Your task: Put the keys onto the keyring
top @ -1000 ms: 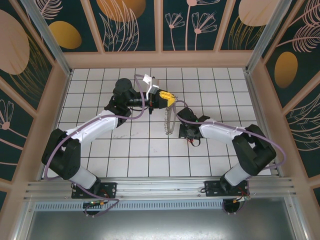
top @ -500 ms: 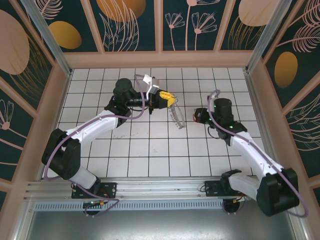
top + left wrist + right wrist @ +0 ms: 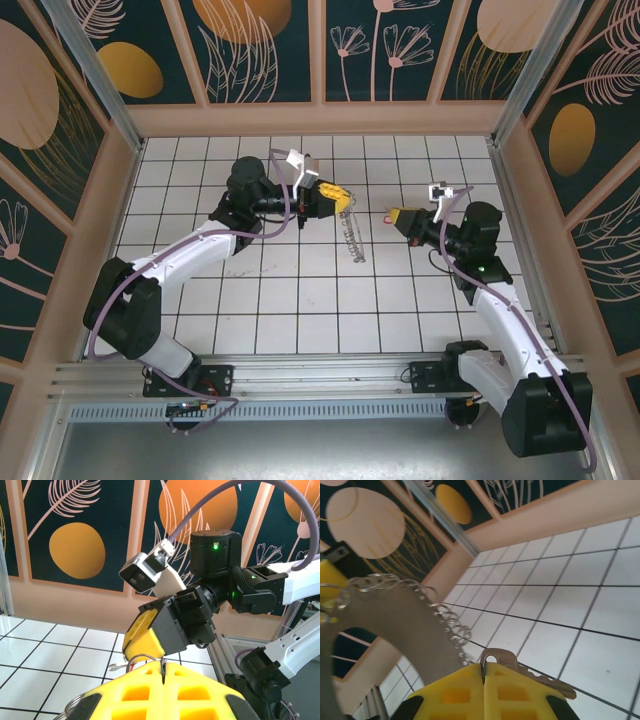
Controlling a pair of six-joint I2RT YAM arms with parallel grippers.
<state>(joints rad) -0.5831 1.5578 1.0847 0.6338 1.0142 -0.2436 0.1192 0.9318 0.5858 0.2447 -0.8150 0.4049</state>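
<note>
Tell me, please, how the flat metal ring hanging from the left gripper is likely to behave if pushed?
The flat metal ring hangs from the shut left gripper, so it is probably stiff but would swing rather than resist a push. Its broad metal band suggests some weight, and the wire loops along its edge could snag on the key pinched in the right gripper.

Looks out over the left gripper [image 3: 162, 670], yellow fingers pressed together along the bottom edge. Pinches a thin wire keyring [image 3: 141, 656], its arc rising just above the seam. Faces the right gripper [image 3: 150, 640] close ahead, yellow finger and black block tilted down just above the ring, with the metal tip of a key [image 3: 116, 668] poking out beneath. Takes in a white wrist camera [image 3: 147, 575] behind, a black joint [image 3: 215, 545] lit green, white tiles [image 3: 40, 645] and a dark wall panel [image 3: 77, 550] bearing an orange disc.
</note>
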